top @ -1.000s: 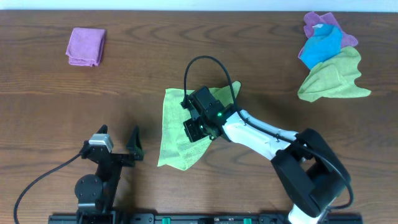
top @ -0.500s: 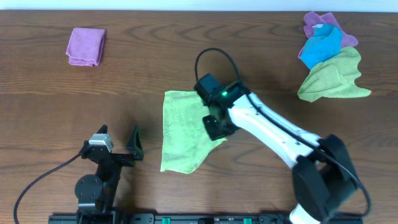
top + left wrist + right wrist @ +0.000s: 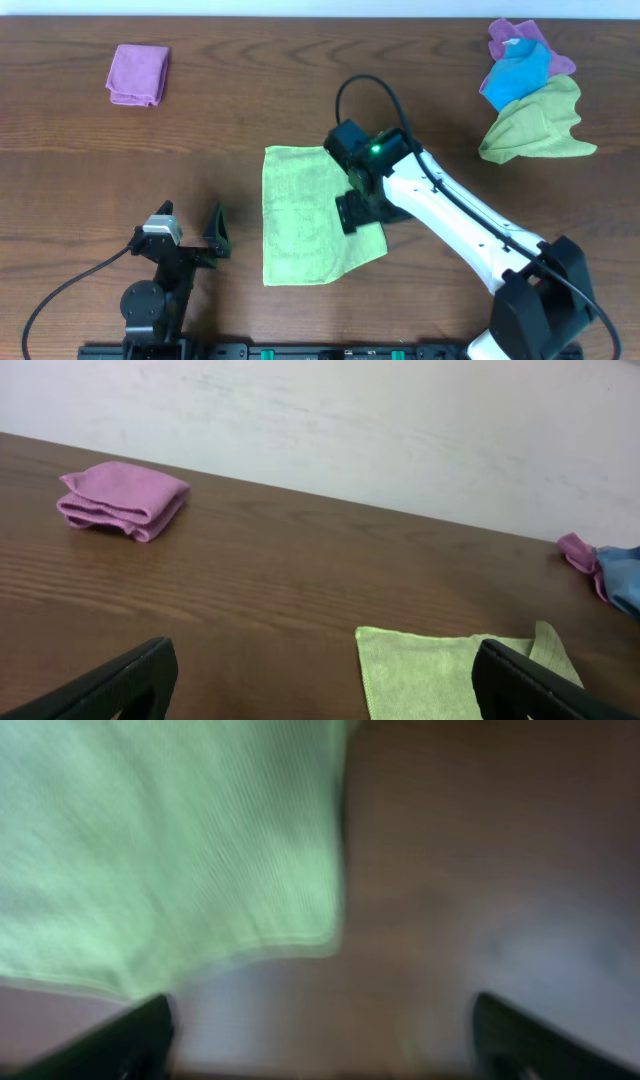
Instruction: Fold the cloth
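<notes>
Dark wooden table [image 3: 250,110] seen from above, with a pale wall behind it in the left wrist view. Green cloth [image 3: 300,215] lies spread flat near the middle of the table, roughly rectangular, its lower right corner jutting out past the arm. Right gripper [image 3: 352,212] hangs over the cloth's right edge. Its wrist view is blurred, but the two fingertips sit far apart at the lower corners with nothing between them, so the jaws appear released, and the cloth's hem lies on bare wood ahead of them. Left gripper [image 3: 192,228] rests near the front left of the table, well apart from the cloth, with its fingers spread wide and holding nothing. Folded purple cloth [image 3: 138,73] sits at the far left. Loose heap of cloths [image 3: 530,90], purple, blue and olive green, sits at the far right.
</notes>
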Available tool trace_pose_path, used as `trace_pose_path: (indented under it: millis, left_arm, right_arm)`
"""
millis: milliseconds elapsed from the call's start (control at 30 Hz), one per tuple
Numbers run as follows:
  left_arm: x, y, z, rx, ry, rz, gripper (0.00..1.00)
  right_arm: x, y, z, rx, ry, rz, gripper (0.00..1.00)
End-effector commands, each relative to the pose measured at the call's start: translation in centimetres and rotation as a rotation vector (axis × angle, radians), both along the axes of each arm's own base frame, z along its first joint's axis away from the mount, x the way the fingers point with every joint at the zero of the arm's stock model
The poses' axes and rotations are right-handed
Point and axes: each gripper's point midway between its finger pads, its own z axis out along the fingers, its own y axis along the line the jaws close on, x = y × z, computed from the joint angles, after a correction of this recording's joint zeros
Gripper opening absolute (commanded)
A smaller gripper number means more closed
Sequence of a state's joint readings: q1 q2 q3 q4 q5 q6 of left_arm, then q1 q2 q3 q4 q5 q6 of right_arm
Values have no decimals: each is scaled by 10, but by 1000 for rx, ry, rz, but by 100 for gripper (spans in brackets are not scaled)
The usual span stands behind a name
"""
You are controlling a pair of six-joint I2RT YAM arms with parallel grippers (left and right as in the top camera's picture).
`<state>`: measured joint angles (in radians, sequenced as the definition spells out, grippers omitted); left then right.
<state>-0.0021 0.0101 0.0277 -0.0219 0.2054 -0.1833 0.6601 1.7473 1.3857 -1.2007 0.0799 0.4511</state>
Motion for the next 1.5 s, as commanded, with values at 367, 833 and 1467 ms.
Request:
trace_pose_path:
  millis: [367,833,1467]
  left_arm:
    - [0,0,-18,4,50,1,95]
    - [0,0,-18,4,50,1,95]
    - [-60,-108,9,-479,204,-692,95]
  right_arm:
    - [69,66,-35,199,-172,120,2]
    - [16,32,-17,108,-5,120,1]
    - [-151,-38,154,652,-379,187,100]
